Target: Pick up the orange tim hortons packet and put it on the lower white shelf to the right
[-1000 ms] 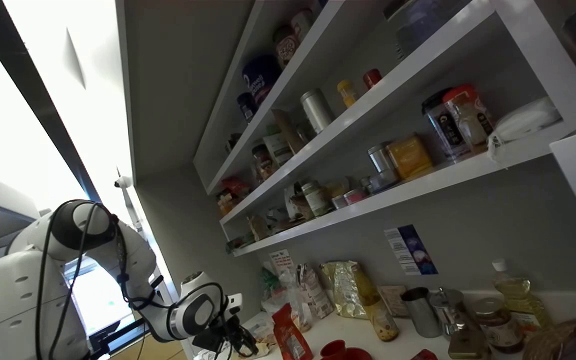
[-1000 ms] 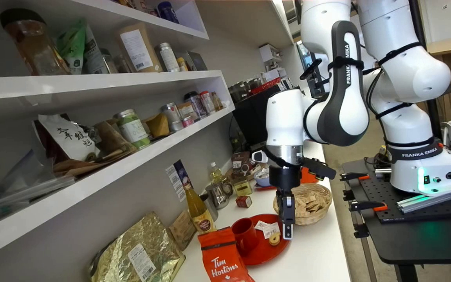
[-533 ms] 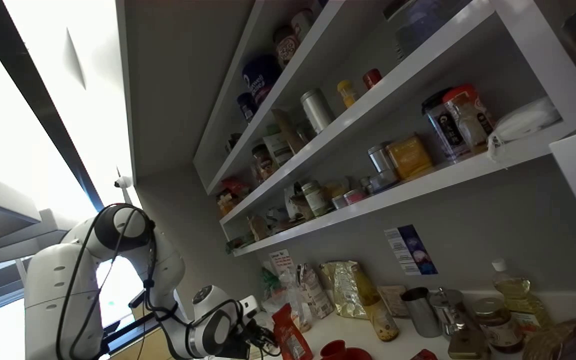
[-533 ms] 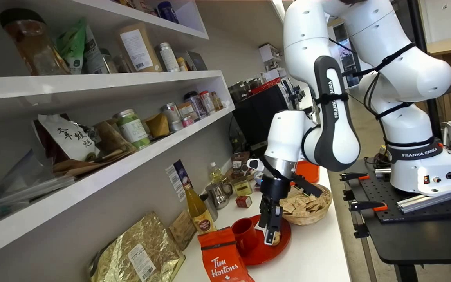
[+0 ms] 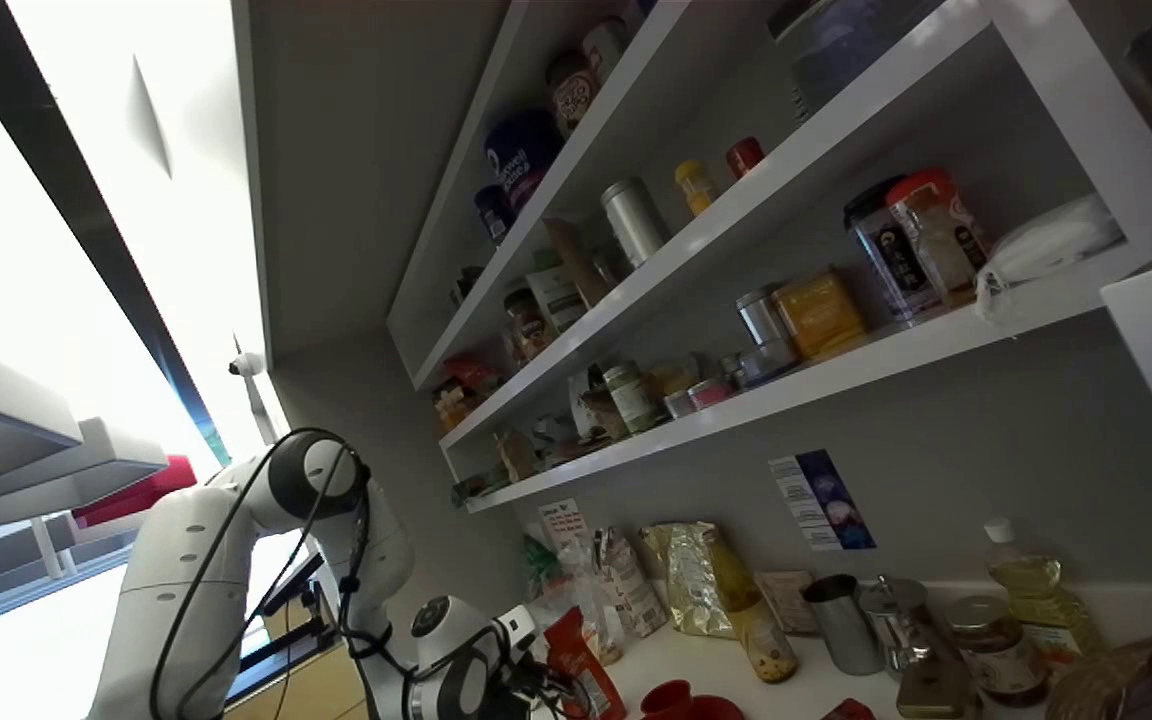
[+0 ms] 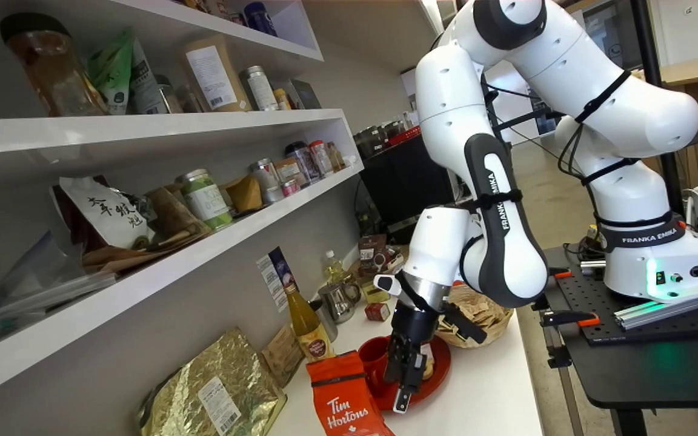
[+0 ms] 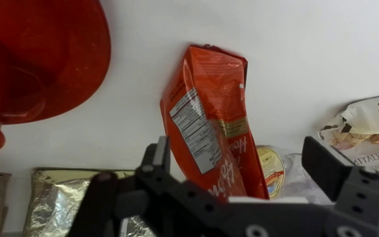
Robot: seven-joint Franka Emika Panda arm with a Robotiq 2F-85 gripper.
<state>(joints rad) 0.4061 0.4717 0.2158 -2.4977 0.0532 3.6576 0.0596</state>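
Note:
The orange Tim Hortons packet (image 6: 349, 402) stands on the white counter in both exterior views (image 5: 581, 660). In the wrist view the packet (image 7: 220, 89) is seen from above, slanting between my fingers. My gripper (image 7: 240, 161) is open, with one finger on each side of the packet's near end and nothing held. In an exterior view the gripper (image 6: 402, 396) is just right of the packet, by the red plate. I cannot tell whether it touches the packet. The lower white shelf (image 5: 786, 395) runs along the wall above the counter, lined with jars; it also shows here (image 6: 161, 276).
A red mug (image 6: 376, 357) and red plate (image 6: 443, 363) stand beside the packet. A gold foil bag (image 6: 216, 393), a yellow bottle (image 6: 309, 327) and a steel jug (image 6: 338, 303) stand along the wall. A cracker basket (image 6: 500, 330) is behind the gripper.
The arm has reached forward and lower. The gripper has moved from over the far part of the red plate to close beside the packet. The packet has not moved.

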